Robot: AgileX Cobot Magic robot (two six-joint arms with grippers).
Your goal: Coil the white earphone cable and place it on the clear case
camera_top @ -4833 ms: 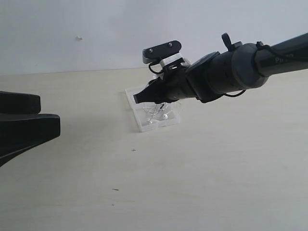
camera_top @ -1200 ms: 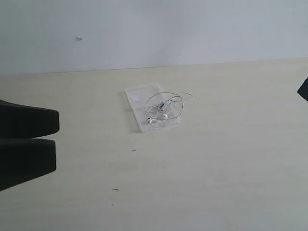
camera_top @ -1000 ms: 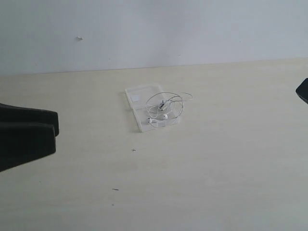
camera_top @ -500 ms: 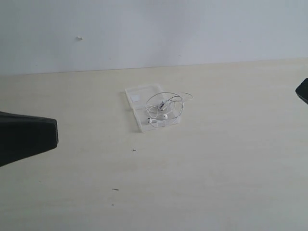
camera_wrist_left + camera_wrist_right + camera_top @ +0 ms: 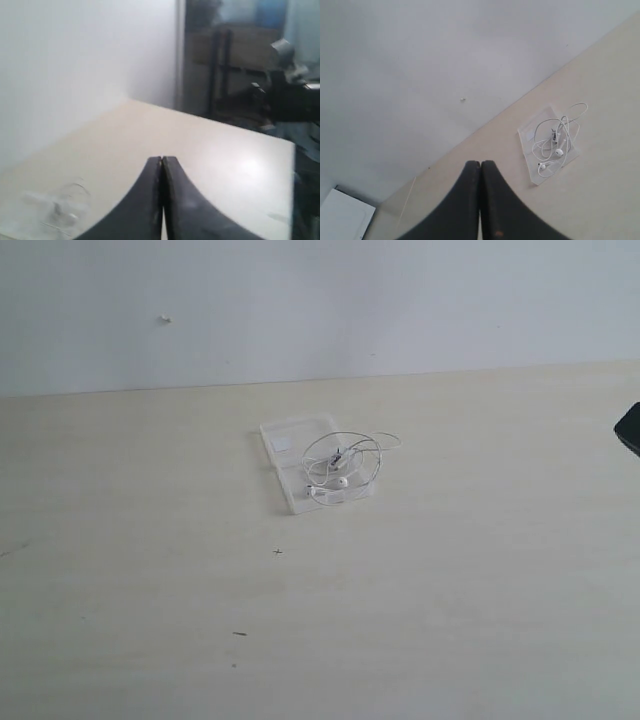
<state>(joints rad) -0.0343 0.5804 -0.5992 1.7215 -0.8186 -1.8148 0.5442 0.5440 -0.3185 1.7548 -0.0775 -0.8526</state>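
Pale wood-toned table [image 5: 450,590] fills most of the exterior view, under a plain white wall [image 5: 320,300] with one small speck [image 5: 165,318] at its upper left. Just above the middle of the frame lies the clear case [image 5: 300,430], opened flat, its two halves end to end and a small white label [image 5: 283,443] on the upper one. The white earphone cable [image 5: 343,462] rests on the case in loose loops, mostly over the lower half, with both earbuds [image 5: 342,481] on the plastic and one thin loop reaching past the case's right edge towards the table. Nothing touches the cable or the case. A dark sliver [image 5: 630,428] pokes in at the right edge of the frame, well apart from the case. In the left wrist view the left gripper [image 5: 162,159] has its two black fingers pressed together with nothing between them; the case [image 5: 37,200] and cable [image 5: 75,192] show only as a faint blur at the lower left of that frame. In the right wrist view the right gripper [image 5: 480,163] is likewise pressed closed and empty, raised far from the case [image 5: 529,131] and cable [image 5: 555,142], which sit to the right of centre.
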